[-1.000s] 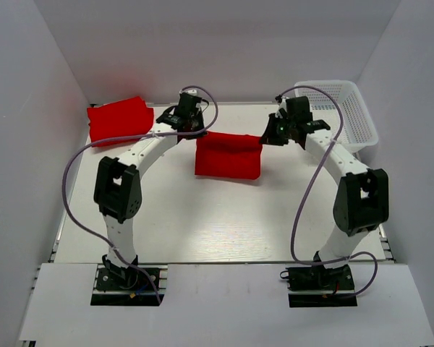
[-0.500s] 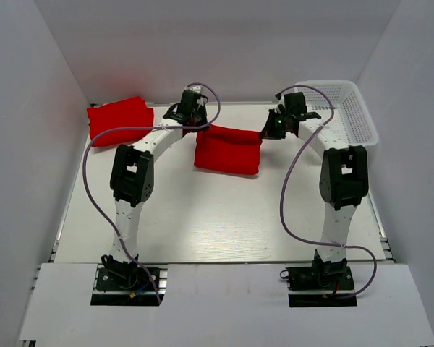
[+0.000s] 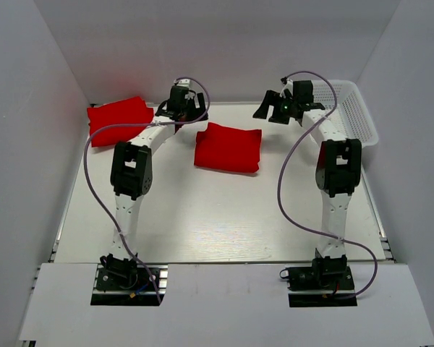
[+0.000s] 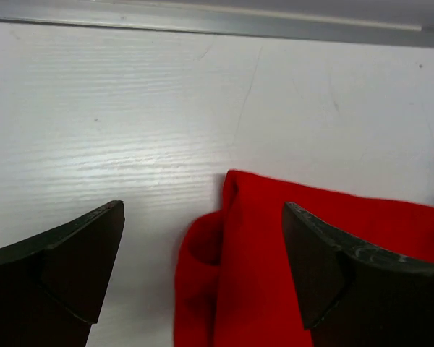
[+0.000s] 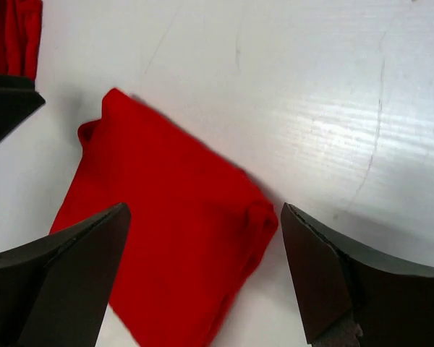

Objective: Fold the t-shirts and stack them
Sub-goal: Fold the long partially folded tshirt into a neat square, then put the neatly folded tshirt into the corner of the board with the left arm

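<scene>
Top external, centre shirt (image 3: 228, 150): folded red rectangle lying flat on the surface (image 3: 202, 217); long axis runs left to right; touches neither claw.
Top external, left claw (image 3: 184, 107): spread wide, holding nothing; the centre shirt lies just beside it, to its right and toward the arm bases.
Top external, right claw (image 3: 270, 108): spread wide, holding nothing; the centre shirt lies to its left and toward the bases, about as near as to the left claw.
Top external, far-left shirt (image 3: 119, 120): second folded red shirt, left of the left claw; well apart from the right claw and apart from the centre shirt.
Top external, basket (image 3: 358, 108): white mesh, just right of the right claw; no red cloth shows inside it.
Left wrist, claw: fingers (image 4: 72, 260) stand wide with nothing gripped; a corner of the centre shirt (image 4: 253, 246) lies below and between them, the rest running off under the right-hand finger.
Right wrist, claw: fingers (image 5: 65, 275) stand wide with nothing gripped; the centre shirt (image 5: 173, 238) lies below the gap, skewed in this view; the far-left shirt (image 5: 18, 32) shows at the upper left edge.
Judgement, coming move: probably stacking. The centre shirt would have to go leftward past the left claw onto the far-left shirt, so the left arm looks better placed. Whether one claw is enough cannot be told.
</scene>
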{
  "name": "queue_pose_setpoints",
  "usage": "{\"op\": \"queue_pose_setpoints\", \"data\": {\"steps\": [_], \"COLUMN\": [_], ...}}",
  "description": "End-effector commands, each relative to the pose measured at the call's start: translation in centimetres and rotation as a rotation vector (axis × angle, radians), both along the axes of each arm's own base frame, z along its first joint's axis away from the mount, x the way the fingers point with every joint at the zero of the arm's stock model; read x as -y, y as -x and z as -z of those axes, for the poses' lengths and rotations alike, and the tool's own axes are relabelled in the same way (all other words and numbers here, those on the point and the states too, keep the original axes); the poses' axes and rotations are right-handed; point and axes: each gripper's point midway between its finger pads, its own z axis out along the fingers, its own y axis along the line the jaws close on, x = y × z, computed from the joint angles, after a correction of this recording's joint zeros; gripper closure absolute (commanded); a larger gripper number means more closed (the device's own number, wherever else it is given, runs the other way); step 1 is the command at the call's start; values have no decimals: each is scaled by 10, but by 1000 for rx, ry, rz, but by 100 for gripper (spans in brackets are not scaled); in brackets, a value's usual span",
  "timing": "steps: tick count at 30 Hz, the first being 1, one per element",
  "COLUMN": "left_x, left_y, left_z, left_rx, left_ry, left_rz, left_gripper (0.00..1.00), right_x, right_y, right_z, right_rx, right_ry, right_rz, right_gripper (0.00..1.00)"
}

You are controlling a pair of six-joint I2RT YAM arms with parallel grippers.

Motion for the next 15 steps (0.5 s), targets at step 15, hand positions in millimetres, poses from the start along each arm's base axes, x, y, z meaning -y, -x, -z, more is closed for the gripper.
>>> {"op": "queue_pose_setpoints", "data": {"steps": [15], "left_x": [25], "left_y": [71], "left_z": [38], "left_rx": [-187], "left_ry": [-105], "left_rz": [332], "left_gripper": [0], "right_x": [7], "right_y": [101], "right_z": [-40], "right_rx": [60], "right_ry": [28], "right_rz": [-110], "right_gripper": [10]}}
